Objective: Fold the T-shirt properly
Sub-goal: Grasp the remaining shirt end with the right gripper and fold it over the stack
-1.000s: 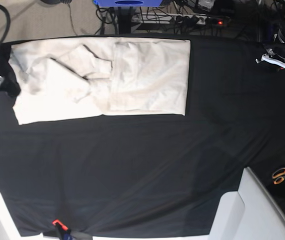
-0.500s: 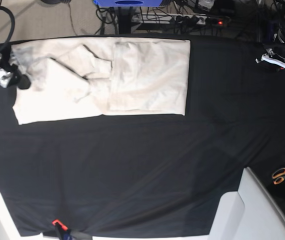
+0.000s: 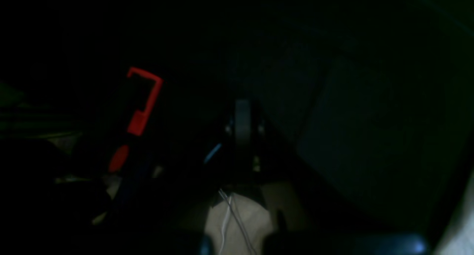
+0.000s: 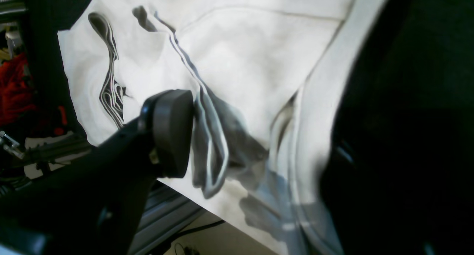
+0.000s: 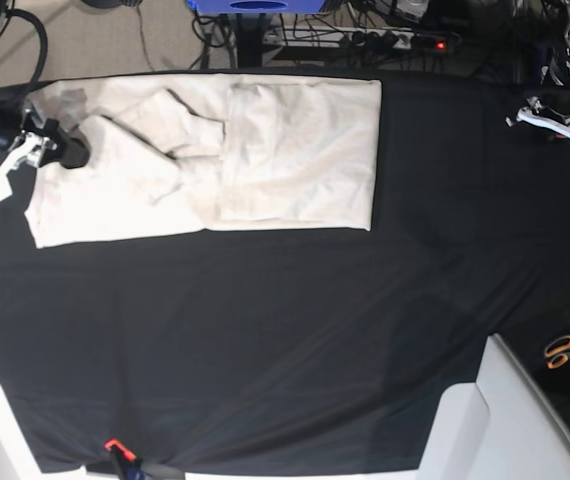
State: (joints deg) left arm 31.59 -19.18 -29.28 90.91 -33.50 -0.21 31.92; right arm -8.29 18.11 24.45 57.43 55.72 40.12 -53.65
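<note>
The cream T-shirt (image 5: pixel 265 150) lies partly folded on the black table (image 5: pixel 285 330) at the far left, with a sleeve folded over its middle. My right gripper (image 5: pixel 43 158) is over the shirt's left edge and is open. In the right wrist view one black finger pad (image 4: pixel 172 133) sits beside a raised fold of the T-shirt (image 4: pixel 229 62); the other finger is a dark blur on the right. My left gripper (image 5: pixel 560 120) is at the table's far right, away from the shirt. The left wrist view is nearly black and its fingers show only dimly from the bottom edge up to the middle.
Orange-handled scissors (image 5: pixel 565 350) lie at the right edge. A white box (image 5: pixel 495 420) stands at the front right. A red clamp (image 5: pixel 115 447) is at the front edge; a red clamp also shows in the left wrist view (image 3: pixel 142 103). Cables (image 5: pixel 365 40) run behind the table.
My right gripper has moved from the table's left edge rightward onto the shirt's left edge. The shirt and the left arm have hardly moved.
</note>
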